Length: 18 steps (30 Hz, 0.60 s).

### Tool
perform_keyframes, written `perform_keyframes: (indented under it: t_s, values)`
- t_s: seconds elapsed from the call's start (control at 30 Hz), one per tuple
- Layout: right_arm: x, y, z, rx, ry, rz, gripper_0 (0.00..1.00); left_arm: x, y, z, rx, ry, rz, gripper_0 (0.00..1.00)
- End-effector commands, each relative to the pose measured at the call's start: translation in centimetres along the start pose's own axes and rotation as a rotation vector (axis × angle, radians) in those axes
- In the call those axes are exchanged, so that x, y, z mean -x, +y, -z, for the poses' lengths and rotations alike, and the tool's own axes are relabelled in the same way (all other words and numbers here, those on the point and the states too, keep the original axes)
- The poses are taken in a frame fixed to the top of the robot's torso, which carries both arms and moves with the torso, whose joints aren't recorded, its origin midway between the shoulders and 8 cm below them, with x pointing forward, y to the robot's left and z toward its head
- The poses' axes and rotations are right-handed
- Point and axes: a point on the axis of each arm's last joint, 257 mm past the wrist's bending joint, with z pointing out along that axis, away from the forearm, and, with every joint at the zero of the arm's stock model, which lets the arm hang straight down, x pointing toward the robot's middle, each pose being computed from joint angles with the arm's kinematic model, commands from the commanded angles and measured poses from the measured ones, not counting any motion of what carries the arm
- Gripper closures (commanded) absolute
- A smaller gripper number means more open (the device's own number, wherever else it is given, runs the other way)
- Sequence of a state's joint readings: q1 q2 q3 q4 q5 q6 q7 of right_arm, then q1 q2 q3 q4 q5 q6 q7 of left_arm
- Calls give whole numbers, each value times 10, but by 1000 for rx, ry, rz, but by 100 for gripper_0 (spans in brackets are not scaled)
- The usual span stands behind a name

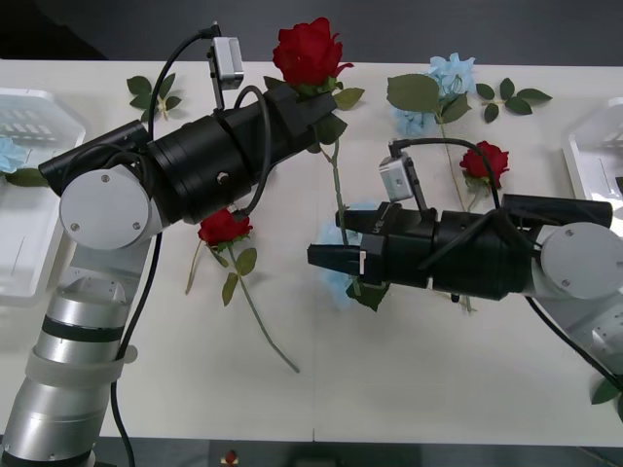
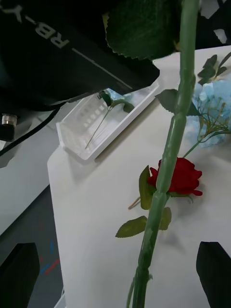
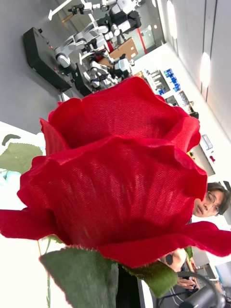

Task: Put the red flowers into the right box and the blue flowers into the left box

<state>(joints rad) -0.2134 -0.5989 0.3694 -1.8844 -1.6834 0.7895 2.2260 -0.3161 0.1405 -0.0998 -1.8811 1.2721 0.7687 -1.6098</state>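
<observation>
Above the table's far middle, the left gripper (image 1: 310, 105) pinches a red rose (image 1: 309, 51) (stem dangling); the spread right gripper (image 1: 326, 256) could snag it.

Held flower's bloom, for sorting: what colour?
Deep red bloom, clearest in the left wrist view.

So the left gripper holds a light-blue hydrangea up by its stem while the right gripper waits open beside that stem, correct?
Not quite. The flower in the left gripper is a deep-red artificial rose, not a blue hydrangea; the front view shows it, and the left wrist view shows its bloom close up. The rest holds: the right gripper is open beside the thin green stem.
</observation>
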Motion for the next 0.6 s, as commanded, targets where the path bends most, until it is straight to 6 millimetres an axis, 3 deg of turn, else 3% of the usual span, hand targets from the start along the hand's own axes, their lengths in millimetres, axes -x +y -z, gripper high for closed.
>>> perform_keyframes:
  t_s: [0.03, 0.13, 0.23, 0.27, 0.4, 0.47, 0.6]
  values:
    - [9, -4, -13, 12, -11, 82, 5, 8, -18, -4, -32, -11, 15, 100]
    - [11, -6, -23, 18, -29, 69, 5, 9, -18, -3, -30, -12, 14, 100]
    - [16, -5, -31, 27, -45, 60, 22, 9, -16, -2, -27, -10, 13, 100]
    - [19, -3, -33, 32, -51, 63, 44, 10, -16, -2, -25, -12, 13, 100]
    - [21, -3, -34, 32, -55, 57, 91, 10, -14, -1, -21, -9, 11, 100]
    - [21, -4, -33, 29, -54, 58, 99, 10, -14, 0, -21, -8, 11, 100]
    - [19, -4, -33, 27, -50, 60, 100, 10, -12, 1, -17, -8, 10, 100]
